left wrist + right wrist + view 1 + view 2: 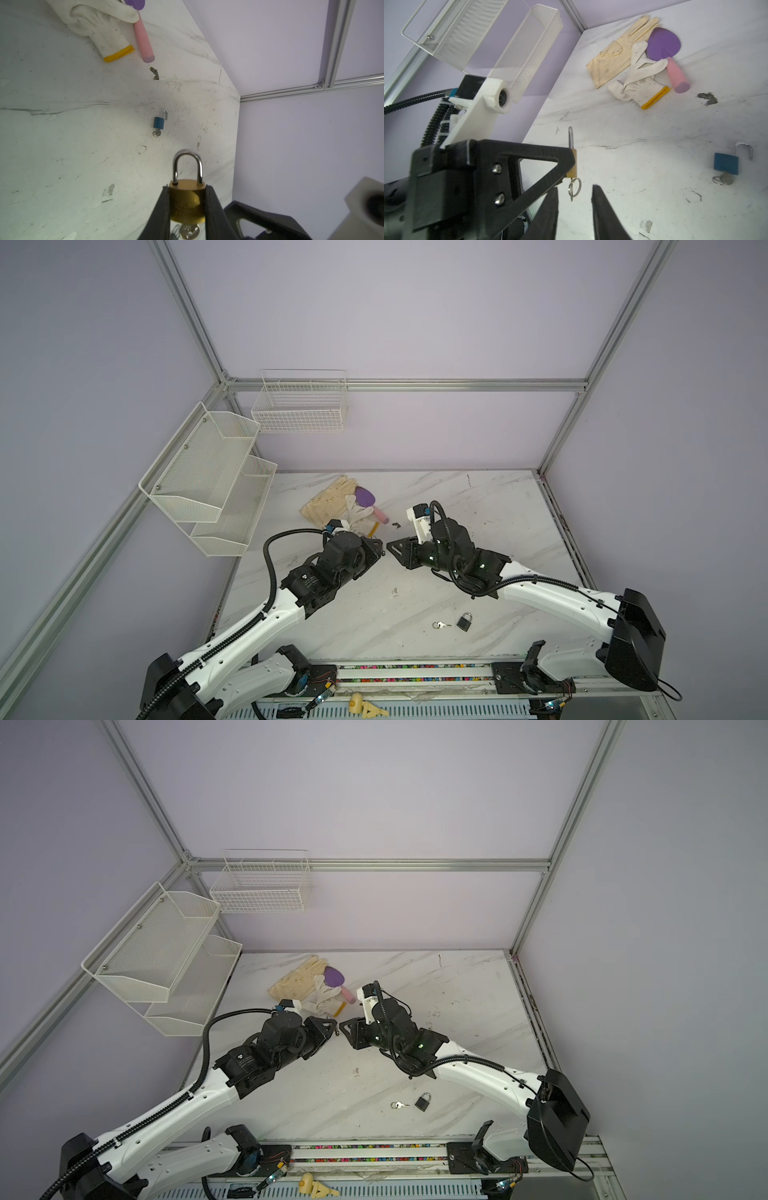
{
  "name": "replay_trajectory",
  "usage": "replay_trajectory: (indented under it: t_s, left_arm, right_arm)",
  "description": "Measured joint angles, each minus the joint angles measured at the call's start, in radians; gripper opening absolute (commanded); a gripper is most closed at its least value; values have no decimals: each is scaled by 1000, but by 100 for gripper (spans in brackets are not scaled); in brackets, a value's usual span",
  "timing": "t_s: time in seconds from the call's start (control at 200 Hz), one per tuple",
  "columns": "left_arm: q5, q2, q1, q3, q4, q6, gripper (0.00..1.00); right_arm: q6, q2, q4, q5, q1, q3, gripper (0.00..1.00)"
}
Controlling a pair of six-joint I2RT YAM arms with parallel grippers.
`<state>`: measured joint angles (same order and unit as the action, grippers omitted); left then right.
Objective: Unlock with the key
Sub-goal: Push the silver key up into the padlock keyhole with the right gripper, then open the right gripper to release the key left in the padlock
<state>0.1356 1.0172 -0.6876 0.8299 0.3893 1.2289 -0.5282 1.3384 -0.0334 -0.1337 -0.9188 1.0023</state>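
My left gripper (187, 187) is shut on a brass padlock (187, 199), one finger on each side of its body. The silver shackle (188, 164) sticks out past the fingertips with both legs in the body. A silver key (188, 230) sits in the underside of the lock, and its ring (574, 189) hangs free. My right gripper (574, 188) is open, its two fingers on either side of that ring without touching it. In both top views the two grippers (376, 549) (392, 547) meet tip to tip above the middle of the table (374, 614).
A blue padlock (159, 122) lies open on the table with a key in it. A black padlock (464, 621) and loose keys (441, 625) lie near the front. Gloves (328, 504) and a purple paddle (365, 495) lie at the back. Wire baskets (208, 477) (299, 406) hang on the walls.
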Motion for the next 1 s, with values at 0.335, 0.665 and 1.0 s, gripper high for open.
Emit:
replay_trajectory:
  t_s: [0.335, 0.665, 1.0]
  left_arm:
    - [-26, -55, 0, 0, 49, -449, 0]
    - [-79, -141, 0, -190, -202, -914, 0]
    - [-110, -132, -1, -251, -353, -1108, 0]
  right_arm:
    - [74, 21, 185, 7, 69, 129, 61]
    - [167, 179, 456, -1, 66, 356, 68]
    - [189, 307, 604, 47, 24, 538, 70]
